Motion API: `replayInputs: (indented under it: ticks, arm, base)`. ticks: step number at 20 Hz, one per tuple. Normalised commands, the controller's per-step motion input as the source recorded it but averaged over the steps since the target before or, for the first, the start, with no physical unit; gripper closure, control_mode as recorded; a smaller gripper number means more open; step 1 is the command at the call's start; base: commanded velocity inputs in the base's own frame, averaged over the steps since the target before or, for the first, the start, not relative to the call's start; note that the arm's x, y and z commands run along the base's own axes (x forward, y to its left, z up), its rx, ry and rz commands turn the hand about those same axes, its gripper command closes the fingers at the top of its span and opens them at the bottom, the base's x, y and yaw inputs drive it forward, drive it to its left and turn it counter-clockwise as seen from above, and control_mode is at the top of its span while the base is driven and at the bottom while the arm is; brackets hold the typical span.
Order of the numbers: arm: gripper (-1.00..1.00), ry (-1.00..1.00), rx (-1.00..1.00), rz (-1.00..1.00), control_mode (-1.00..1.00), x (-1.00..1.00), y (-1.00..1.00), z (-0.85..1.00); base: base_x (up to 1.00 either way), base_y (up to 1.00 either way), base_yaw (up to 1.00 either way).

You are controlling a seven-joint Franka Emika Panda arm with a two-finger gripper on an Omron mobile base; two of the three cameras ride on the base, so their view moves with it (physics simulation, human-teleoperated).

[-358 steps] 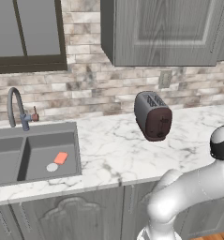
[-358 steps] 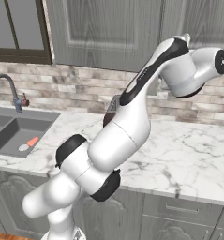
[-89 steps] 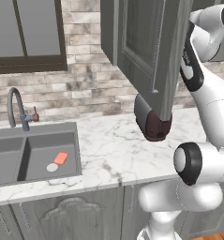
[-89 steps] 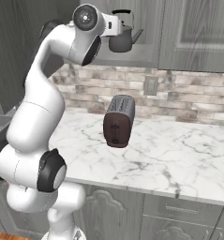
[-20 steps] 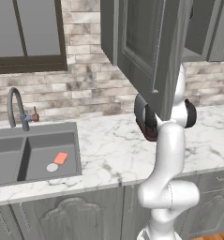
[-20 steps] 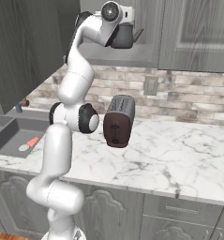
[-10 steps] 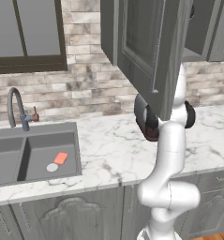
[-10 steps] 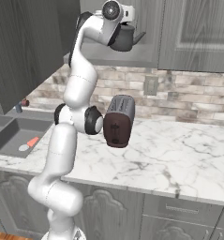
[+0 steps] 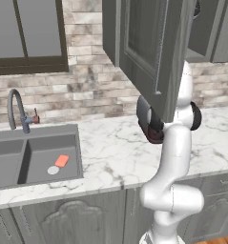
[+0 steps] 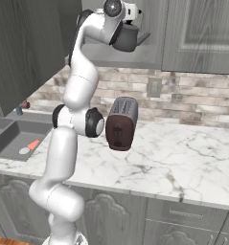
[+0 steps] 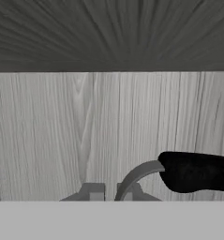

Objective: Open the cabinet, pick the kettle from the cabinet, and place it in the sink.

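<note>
The grey wood-grain wall cabinet (image 10: 135,52) stands with its tall recessed-panel door (image 9: 156,52) swung out over the white marble desk (image 10: 192,148). Inside, on the cabinet's bottom shelf near its open front edge, sits the small squat round dark grey kettle (image 10: 127,37), its spout pointing to the right in the right base view. The white arm reaches up into the cabinet, and its fingers (image 10: 131,15) reach in level from the front at the kettle's raised handle. In the hand view the two finger tips (image 11: 93,191) stand close together at the bottom, with the kettle's curved grey handle arch and black grip (image 11: 195,171) just beside them to the right; they are drawn nearly together, but whether they actually clamp the handle cannot be told. Below, the dark grey-and-maroon toaster (image 10: 120,123) stands on the desk near the back wall, and the dark grey double-basin sink (image 9: 36,157) lies at the desk's left end, well apart from the kettle.
</note>
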Motion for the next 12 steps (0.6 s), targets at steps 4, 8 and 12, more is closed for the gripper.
replayInputs:
  ticks: [4, 8, 12]
  arm:
    - [1.00, 0.00, 0.00, 0.00, -1.00, -0.43, -0.02, -0.05]
    - [1.00, -0.02, 0.00, -0.01, -1.00, -0.51, -0.02, -0.07]
    - [1.00, -0.08, 0.00, -0.03, -1.00, -0.63, -0.03, -0.18]
  base:
    - [0.00, 0.00, 0.00]
    - [0.00, 0.00, 0.00]
    - [0.00, 0.00, 0.00]
